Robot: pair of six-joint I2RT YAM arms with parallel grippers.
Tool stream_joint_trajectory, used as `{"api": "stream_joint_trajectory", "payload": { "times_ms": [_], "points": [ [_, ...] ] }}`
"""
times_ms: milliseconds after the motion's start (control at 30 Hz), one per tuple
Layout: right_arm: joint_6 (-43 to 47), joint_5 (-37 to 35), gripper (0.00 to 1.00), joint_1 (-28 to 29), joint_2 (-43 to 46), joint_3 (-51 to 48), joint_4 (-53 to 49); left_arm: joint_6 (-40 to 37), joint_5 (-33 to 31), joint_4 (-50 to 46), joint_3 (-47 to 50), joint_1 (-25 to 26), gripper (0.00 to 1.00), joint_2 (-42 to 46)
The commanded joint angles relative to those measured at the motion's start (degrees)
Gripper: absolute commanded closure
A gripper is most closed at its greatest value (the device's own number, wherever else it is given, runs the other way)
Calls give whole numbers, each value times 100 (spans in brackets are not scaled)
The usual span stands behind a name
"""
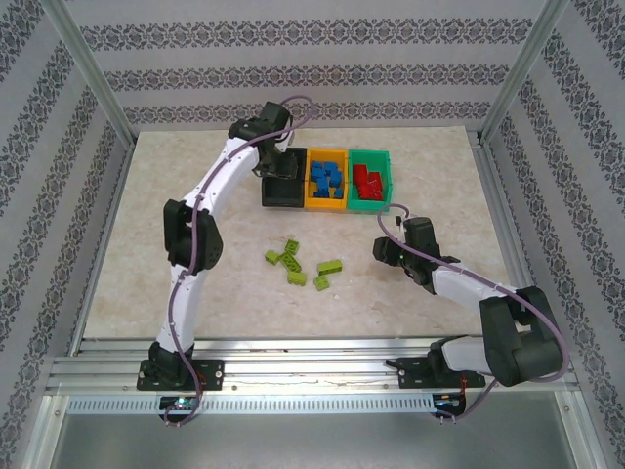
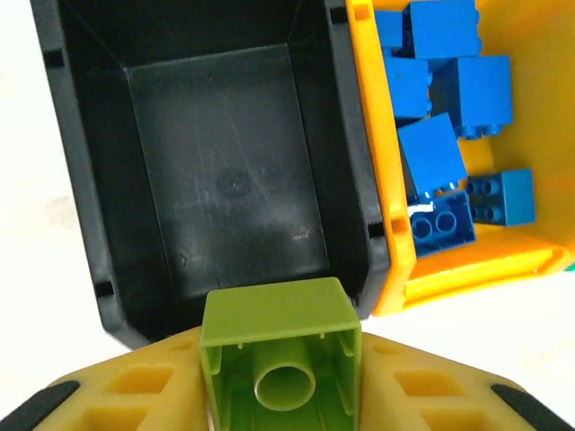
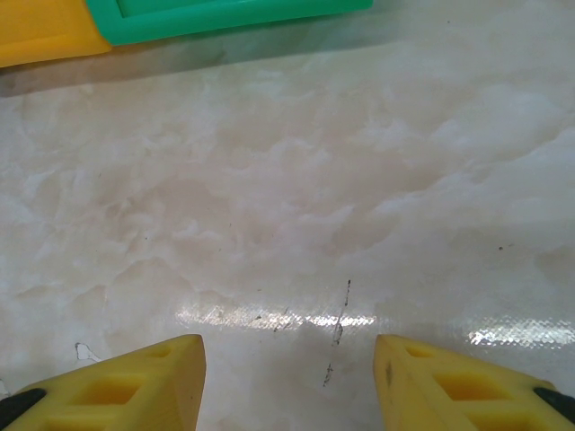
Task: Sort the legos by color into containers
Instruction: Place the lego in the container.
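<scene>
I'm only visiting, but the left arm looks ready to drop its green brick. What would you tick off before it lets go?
1. Lime green brick clamped in the left gripper: ok.
2. Brick above the black bin: ok in the top view, though the wrist view puts it near the bin's near rim.
3. Black bin holds no wrong colour: ok.
4. Orange-yellow bin beside it holds blue bricks, so a sideways drift would mis-sort: cannot tell the margin.
5. Right gripper open over the bare table, away from the bins: ok.
6. Sorting finished: not ok, loose lime bricks lie on the table.
</scene>
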State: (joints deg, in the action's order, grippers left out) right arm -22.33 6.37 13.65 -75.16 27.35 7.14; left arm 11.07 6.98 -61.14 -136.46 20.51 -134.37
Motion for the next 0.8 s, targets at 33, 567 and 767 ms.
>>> {"api": "stream_joint_trajectory", "payload": {
  "times_ms": [33,567,767],
  "points": [
    [-5,-149,47,59,54,-63,95,-138,-70,-902,-811,-88,58,-693],
    [16,-180,46,110,-6,-11,55,-89,315,-217,3,-215,49,-141],
    [37,-220,46,146,-52,38,2,177,772,1356,2709,-198,48,1471]
  ]
}}
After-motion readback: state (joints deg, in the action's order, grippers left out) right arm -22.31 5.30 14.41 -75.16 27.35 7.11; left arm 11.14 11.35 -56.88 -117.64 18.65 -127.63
